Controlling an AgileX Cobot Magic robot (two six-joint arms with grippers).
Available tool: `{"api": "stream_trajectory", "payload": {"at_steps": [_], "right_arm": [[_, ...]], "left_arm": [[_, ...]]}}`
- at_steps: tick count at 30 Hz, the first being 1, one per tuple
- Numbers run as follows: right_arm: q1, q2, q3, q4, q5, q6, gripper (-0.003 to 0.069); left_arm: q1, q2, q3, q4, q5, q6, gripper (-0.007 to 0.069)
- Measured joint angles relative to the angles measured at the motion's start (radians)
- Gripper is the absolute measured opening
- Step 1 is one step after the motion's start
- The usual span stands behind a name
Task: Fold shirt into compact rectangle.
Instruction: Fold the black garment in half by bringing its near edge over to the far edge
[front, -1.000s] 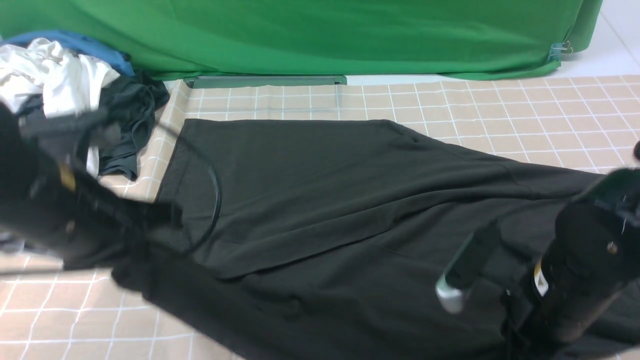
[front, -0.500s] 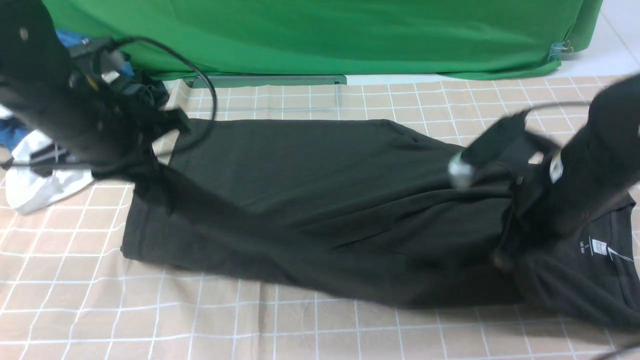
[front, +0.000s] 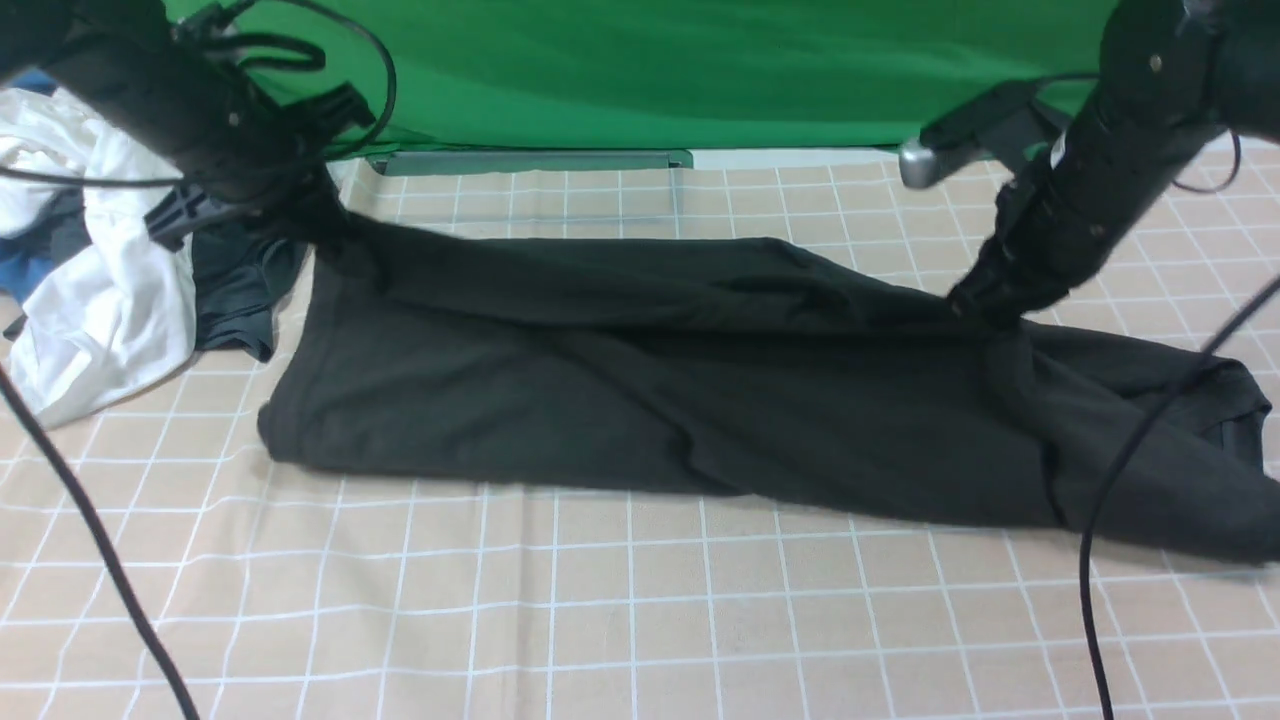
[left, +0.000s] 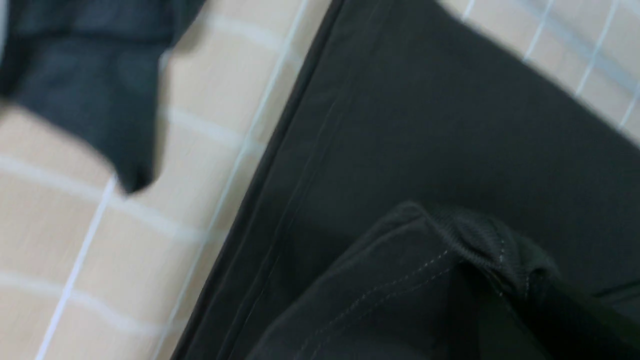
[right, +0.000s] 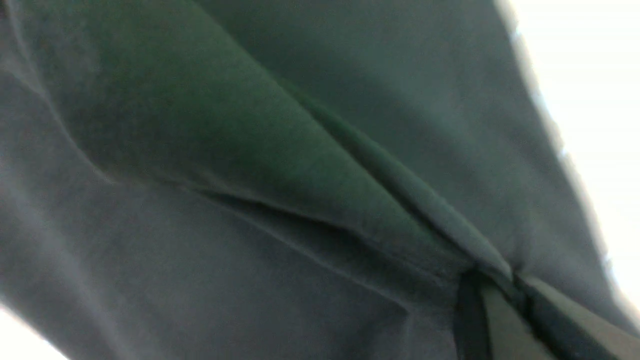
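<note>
A beige cloth with a white grid (front: 640, 620) covers the whole table, and a green backdrop (front: 640, 70) hangs behind its far edge. The shirt (front: 640, 380) lies across the middle of the table as a long dark band that runs from the left side to the right edge. It is folded over along its length, and the near edge is a soft fold. The right end is loose and wrinkled. The print and the neck label are not visible.

At the far left of the table there is a heap of other clothes: a white garment (front: 110, 290), a dark grey garment (front: 240, 290) beside it, which is just beside the shirt's left end, and a little blue cloth (front: 20, 275).

The left gripper (front: 325, 225) is at the far left corner of the shirt and is closed on the fabric, which rises from the table to it. In the left wrist view a bunched, stitched hem (left: 440, 240) runs into the gripper over the flat shirt layer.

The right gripper (front: 985, 305) is at the far edge of the shirt, near its right end. It is also clamped on the fabric. In the right wrist view the folds of the shirt (right: 200, 150) run together into one tight pinch.

A black cable (front: 1110, 500) hangs in front of the right end of the shirt.
</note>
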Motion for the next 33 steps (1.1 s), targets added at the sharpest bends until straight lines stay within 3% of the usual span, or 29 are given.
{"api": "stream_trajectory", "payload": {"at_steps": [8,14,18,22,25,26,29,30,32,33], "right_arm": [[-0.007,0.175,-0.239,-0.001,0.012,-0.027,0.0052],[-0.007,0.265,-0.285,-0.003,-0.069,-0.027,0.0062],[-0.007,0.285,-0.287,-0.007,-0.145,-0.027,0.0157],[-0.007,0.27,-0.324,-0.011,-0.163,0.008,0.034],[-0.007,0.249,-0.354,-0.001,-0.116,0.071,0.0379],[-0.007,0.225,-0.376,0.039,-0.054,0.09,0.0365],[-0.007,0.183,-0.394,0.207,0.069,0.028,0.0165],[-0.007,0.18,-0.394,0.255,0.099,-0.001,0.0107],[-0.005,0.18,-0.393,0.328,0.125,-0.044,0.0069],[0.005,0.197,-0.392,0.382,0.155,-0.078,0.0042]], "left_arm": [[0.001,0.119,-0.151,-0.004,-0.05,-0.027,0.0035],[0.001,0.175,-0.154,0.001,-0.124,-0.03,0.0041],[0.002,0.196,-0.154,0.017,-0.172,-0.031,0.0094],[0.007,0.198,-0.164,0.031,-0.211,-0.029,0.0206],[0.011,0.188,-0.179,0.036,-0.2,-0.003,0.0261],[0.011,0.175,-0.188,0.032,-0.169,0.028,0.0278],[-0.005,0.141,-0.204,0.008,-0.044,0.133,0.0249],[-0.021,0.136,-0.205,0.012,-0.016,0.154,0.0227],[-0.046,0.133,-0.207,0.022,0.023,0.179,0.0173],[-0.092,0.14,-0.207,0.041,0.063,0.217,0.009]]}}
